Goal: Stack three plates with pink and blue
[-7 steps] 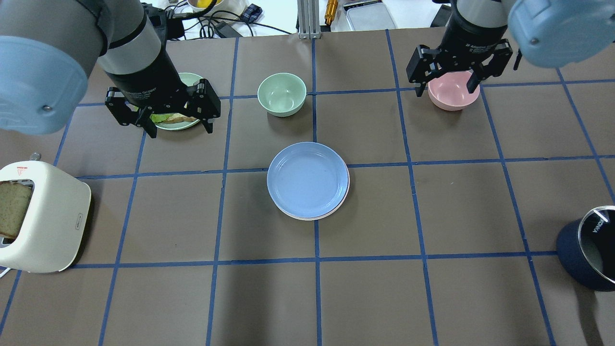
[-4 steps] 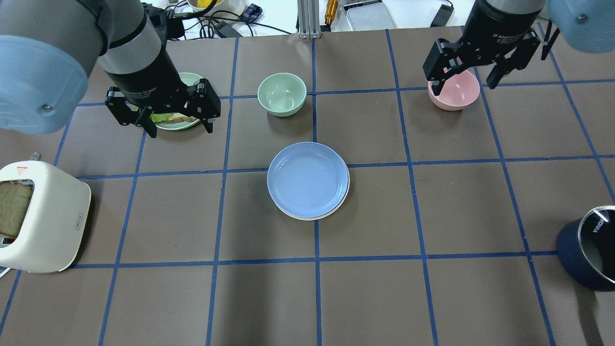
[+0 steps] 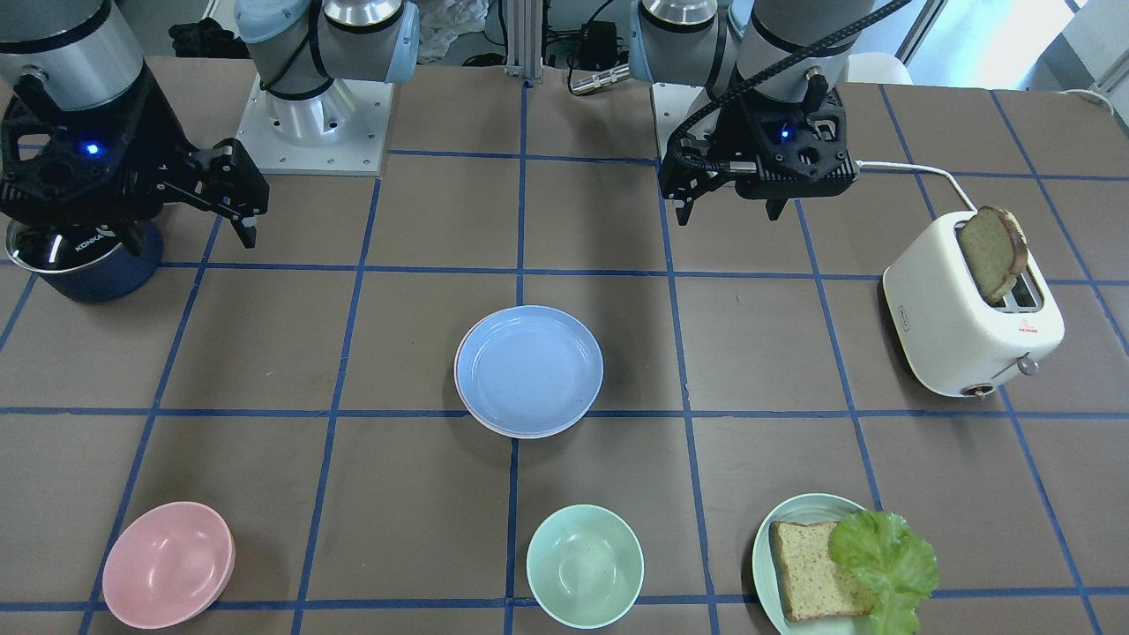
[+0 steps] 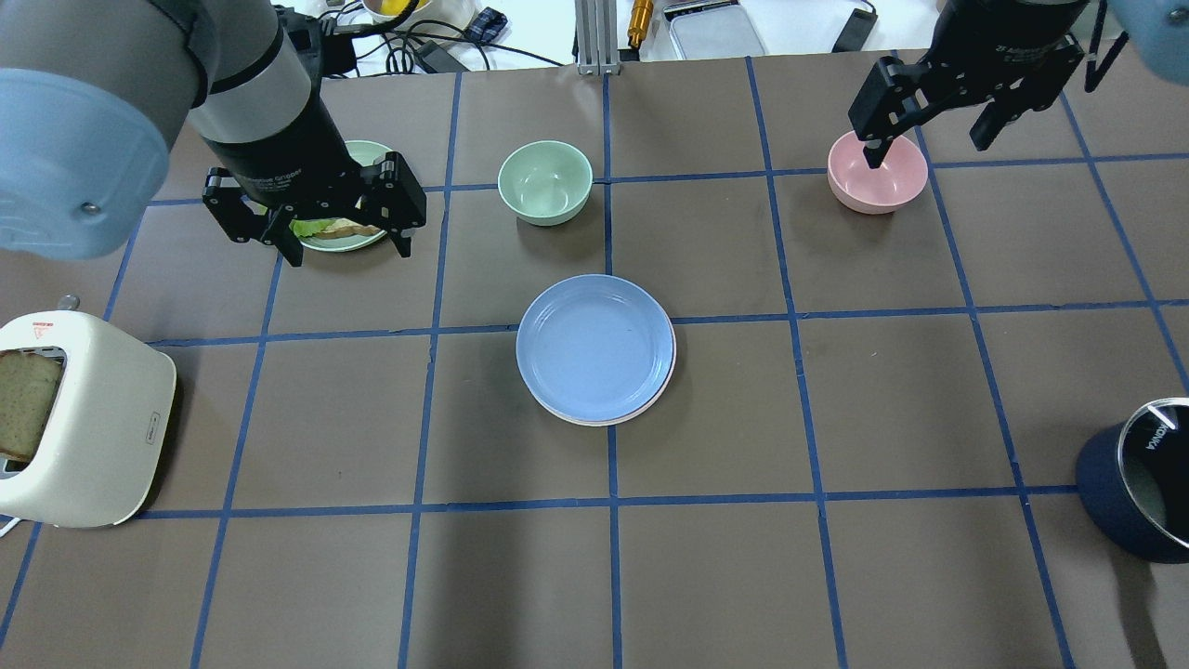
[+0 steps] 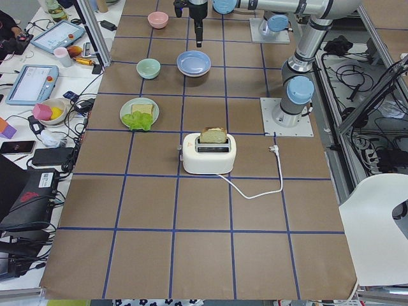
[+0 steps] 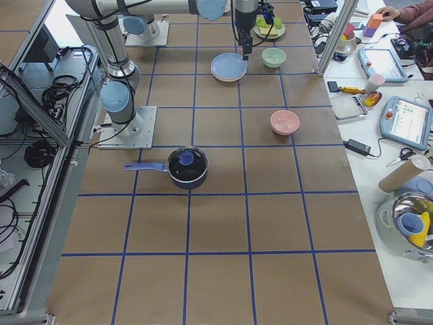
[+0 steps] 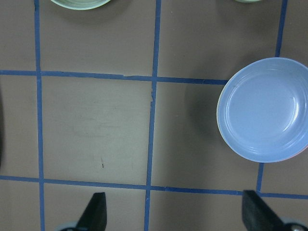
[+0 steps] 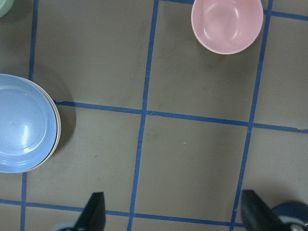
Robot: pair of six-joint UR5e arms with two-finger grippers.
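A light blue plate [image 4: 595, 348] lies on top of a stack in the middle of the table. It also shows in the front view [image 3: 529, 369]. Thin pale pink and cream rims [image 4: 665, 386] of plates under it peek out along its near right edge. My left gripper [image 4: 350, 253] hangs open and empty above the table, left of the stack and on the near side of the green plate. My right gripper [image 4: 929, 150] hangs open and empty at the far right, on the near side of the pink bowl. Both wrist views look down from high up, with the fingertips [image 7: 96, 214] spread wide.
A mint bowl [image 4: 545, 181] stands behind the stack and a pink bowl [image 4: 878, 174] at the far right. A pale green plate with bread and lettuce [image 3: 820, 564] is beyond my left gripper. A cream toaster [image 4: 84, 418] stands at the left edge and a dark blue pot [image 4: 1138, 483] at the right edge.
My right gripper has moved right and away from the stack, still open. The left gripper and the plates have not moved.
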